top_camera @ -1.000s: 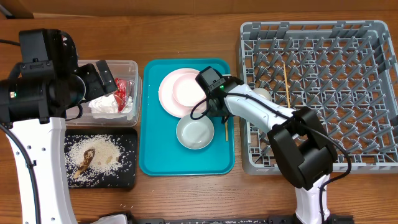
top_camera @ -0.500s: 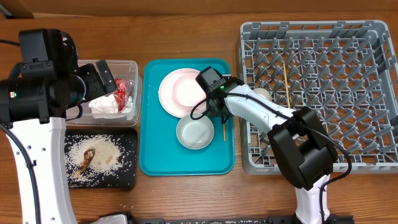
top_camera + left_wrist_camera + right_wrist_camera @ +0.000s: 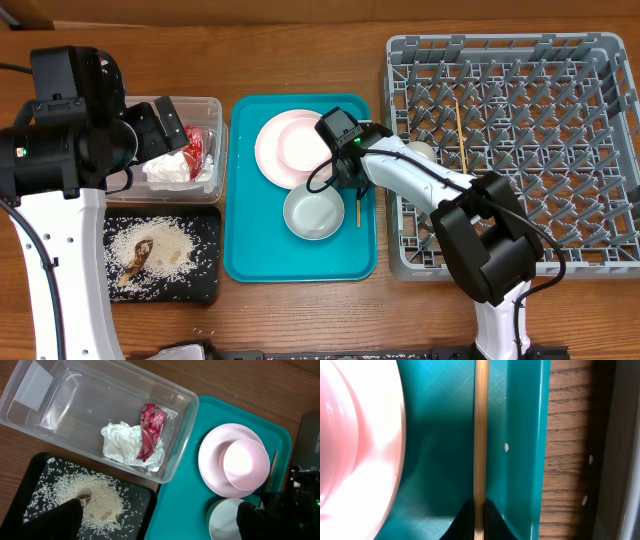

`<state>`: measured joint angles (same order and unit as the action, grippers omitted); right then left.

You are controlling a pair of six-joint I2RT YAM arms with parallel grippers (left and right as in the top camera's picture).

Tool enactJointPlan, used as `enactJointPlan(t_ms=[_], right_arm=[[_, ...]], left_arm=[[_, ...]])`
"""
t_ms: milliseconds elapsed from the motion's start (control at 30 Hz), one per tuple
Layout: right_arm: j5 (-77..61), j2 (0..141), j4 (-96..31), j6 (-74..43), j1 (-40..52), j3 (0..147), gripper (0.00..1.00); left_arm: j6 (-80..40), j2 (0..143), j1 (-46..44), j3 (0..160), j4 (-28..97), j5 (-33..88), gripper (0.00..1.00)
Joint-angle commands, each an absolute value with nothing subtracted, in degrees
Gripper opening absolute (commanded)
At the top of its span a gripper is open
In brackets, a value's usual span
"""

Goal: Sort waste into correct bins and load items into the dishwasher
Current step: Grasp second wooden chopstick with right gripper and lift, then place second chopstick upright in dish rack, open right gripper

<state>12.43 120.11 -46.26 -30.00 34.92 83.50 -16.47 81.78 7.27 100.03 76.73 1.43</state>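
Observation:
My right gripper (image 3: 479,510) is shut on a thin wooden chopstick (image 3: 480,435) just above the teal tray's right side, next to the pink plate (image 3: 270,150); it shows in the overhead view (image 3: 352,185). The second chopstick (image 3: 461,135) lies in the grey dish rack (image 3: 500,45). A pink bowl (image 3: 300,143) sits on the plate, and a grey-green bowl (image 3: 313,212) stands below it. A white cup (image 3: 420,150) peeks out at the rack's left edge. My left gripper (image 3: 155,525) is open and empty, held high. The clear tub (image 3: 75,405) holds the napkin (image 3: 120,442) and the red wrapper (image 3: 150,430). Rice with scraps (image 3: 100,500) lies on the black tray (image 3: 135,525).
The teal serving tray (image 3: 255,240) lies between the two bins and the rack on the wooden table. A few rice grains lie on the wood beside the tray's right rim (image 3: 590,459). The rack fills the right side.
The chopstick in my right gripper has shifted slightly to the left. The left arm has not moved.

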Motion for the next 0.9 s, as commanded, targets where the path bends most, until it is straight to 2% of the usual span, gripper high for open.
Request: enactJointPlan(t_ms=[0, 333, 600, 867], right_arm=[[14.2, 120.6, -47.1, -29.9, 34.6, 82.5, 0.04], [18.0, 116.6, -56.7, -28.0, 33.3, 92.9, 0.04], [18.0, 107.0, -60.0, -23.7, 32.0, 94.0, 0.04], [17.5, 98.0, -63.7, -19.0, 24.1, 94.0, 0.04]], left_arm=[[-16.3, 82.0, 7.5, 100.6, 76.7, 1.0, 1.00], [-16.3, 82.0, 7.5, 100.6, 76.7, 1.0, 1.00], [-16.3, 82.0, 7.5, 100.6, 76.7, 1.0, 1.00], [-16.3, 82.0, 7.5, 100.6, 76.7, 1.0, 1.00]])
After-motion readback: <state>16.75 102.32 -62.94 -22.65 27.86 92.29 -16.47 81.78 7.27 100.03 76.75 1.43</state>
